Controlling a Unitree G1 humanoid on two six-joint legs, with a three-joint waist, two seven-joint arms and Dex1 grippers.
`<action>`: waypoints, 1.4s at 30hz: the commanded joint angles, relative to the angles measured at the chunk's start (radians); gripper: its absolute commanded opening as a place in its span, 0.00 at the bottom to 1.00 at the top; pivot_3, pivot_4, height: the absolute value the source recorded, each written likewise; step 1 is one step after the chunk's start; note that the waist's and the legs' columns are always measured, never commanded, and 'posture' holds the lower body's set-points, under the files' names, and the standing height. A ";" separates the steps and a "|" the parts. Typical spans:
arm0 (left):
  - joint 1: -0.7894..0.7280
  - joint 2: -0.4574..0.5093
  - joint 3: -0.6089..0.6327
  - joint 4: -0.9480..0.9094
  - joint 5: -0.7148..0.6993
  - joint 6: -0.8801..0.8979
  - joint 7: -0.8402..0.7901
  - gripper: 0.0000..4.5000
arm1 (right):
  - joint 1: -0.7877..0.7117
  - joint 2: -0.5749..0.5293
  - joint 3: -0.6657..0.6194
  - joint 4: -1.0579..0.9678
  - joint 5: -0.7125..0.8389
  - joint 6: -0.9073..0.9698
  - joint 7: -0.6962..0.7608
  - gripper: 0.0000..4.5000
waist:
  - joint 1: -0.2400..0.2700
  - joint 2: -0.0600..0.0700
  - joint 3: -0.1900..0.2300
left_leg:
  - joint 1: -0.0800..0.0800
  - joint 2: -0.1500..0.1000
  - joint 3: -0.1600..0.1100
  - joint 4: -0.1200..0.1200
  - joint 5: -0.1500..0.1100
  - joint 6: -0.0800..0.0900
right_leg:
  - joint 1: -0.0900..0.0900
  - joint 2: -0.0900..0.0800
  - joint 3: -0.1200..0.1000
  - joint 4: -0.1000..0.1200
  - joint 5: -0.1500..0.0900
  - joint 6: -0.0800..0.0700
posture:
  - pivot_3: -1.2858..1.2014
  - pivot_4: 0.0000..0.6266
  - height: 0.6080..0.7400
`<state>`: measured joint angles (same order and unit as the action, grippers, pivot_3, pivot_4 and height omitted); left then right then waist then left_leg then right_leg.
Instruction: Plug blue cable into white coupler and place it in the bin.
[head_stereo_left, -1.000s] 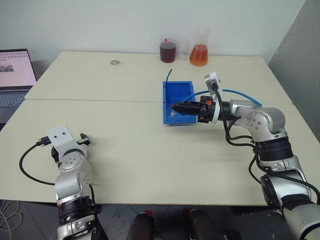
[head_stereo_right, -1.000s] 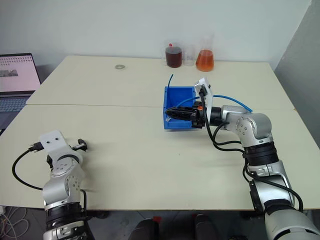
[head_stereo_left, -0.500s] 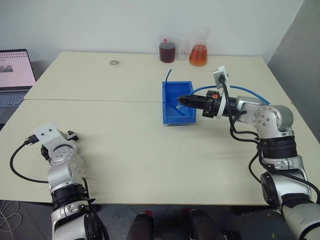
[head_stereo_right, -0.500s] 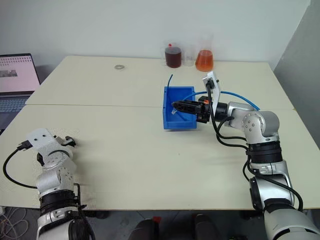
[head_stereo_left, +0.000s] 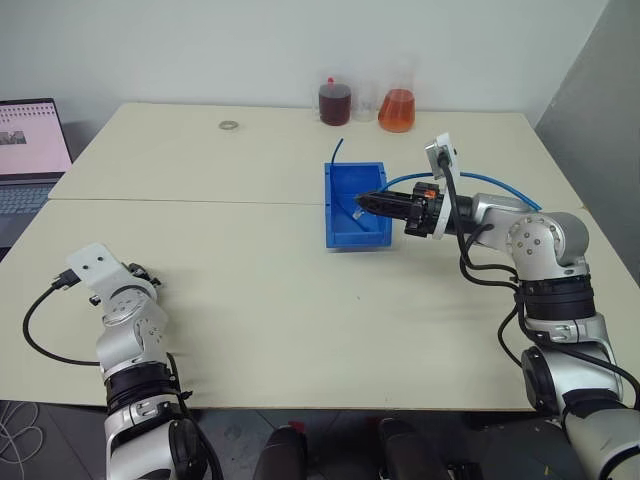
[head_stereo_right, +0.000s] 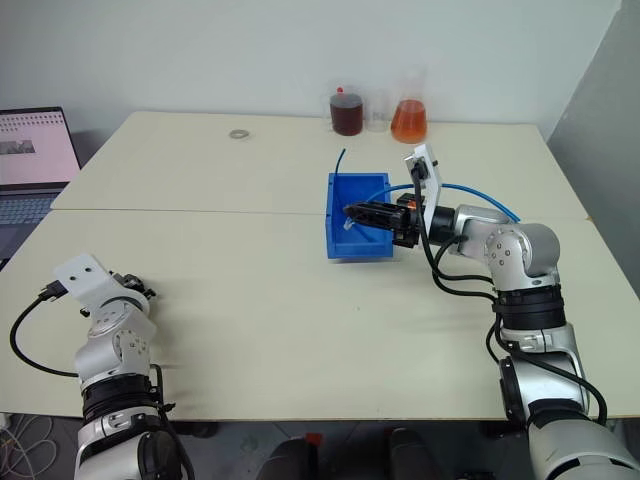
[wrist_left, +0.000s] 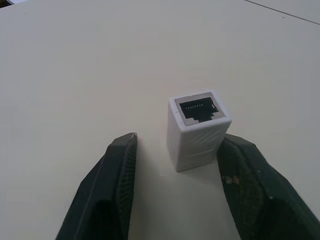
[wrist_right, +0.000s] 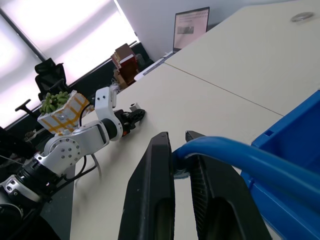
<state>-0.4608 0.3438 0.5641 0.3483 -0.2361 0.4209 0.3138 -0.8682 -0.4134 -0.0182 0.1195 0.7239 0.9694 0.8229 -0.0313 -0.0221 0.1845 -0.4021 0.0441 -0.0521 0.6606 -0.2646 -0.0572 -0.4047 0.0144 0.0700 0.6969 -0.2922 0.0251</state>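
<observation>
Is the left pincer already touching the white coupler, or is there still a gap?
Cannot tell. In the left wrist view the white coupler stands between the left pincer fingers: bare table shows beside one finger, while the other meets its edge without plain contact.

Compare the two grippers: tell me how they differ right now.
The left gripper sits low over the table with its fingers apart around the white coupler; the right gripper is shut on the blue cable, held above the bin. Both have two black fingers.
</observation>
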 joint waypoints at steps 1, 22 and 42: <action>-0.008 0.006 -0.001 -0.044 -0.005 0.012 0.005 0.29 | -0.002 -0.001 -0.021 -0.045 0.007 -0.008 -0.002 0.04 | 0.000 0.000 0.000 | 0.000 0.000 0.000 0.000 0.000 0.000 | 0.000 0.000 0.000 0.000 0.000 0.000 | 0.52 0.24 1.00; 0.229 0.411 -0.579 -0.612 -0.188 0.027 -1.178 0.17 | -0.021 -0.098 0.059 -0.126 -0.049 -0.070 0.124 0.04 | -0.003 0.004 0.002 | 0.000 0.000 0.001 -0.002 0.000 -0.001 | 0.000 0.001 0.001 -0.002 0.000 0.000 | 0.52 0.24 1.00; -0.019 0.166 -0.889 0.066 0.094 -0.640 -1.589 0.17 | 0.222 -0.153 0.284 -0.314 -0.267 -0.347 0.234 0.04 | 0.001 0.005 0.003 | -0.001 0.000 0.001 0.001 0.000 0.000 | 0.000 0.002 0.001 -0.002 0.000 0.000 | 0.52 0.24 1.00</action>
<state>-0.4754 0.5172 -0.3082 0.3750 -0.1731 -0.1843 -1.2596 -0.6459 -0.5669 0.2591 -0.1538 0.4627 0.6412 1.0405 -0.0308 -0.0173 0.1873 -0.4025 0.0438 -0.0510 0.6611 -0.2645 -0.0576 -0.4048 0.0164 0.0705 0.6951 -0.2926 0.0252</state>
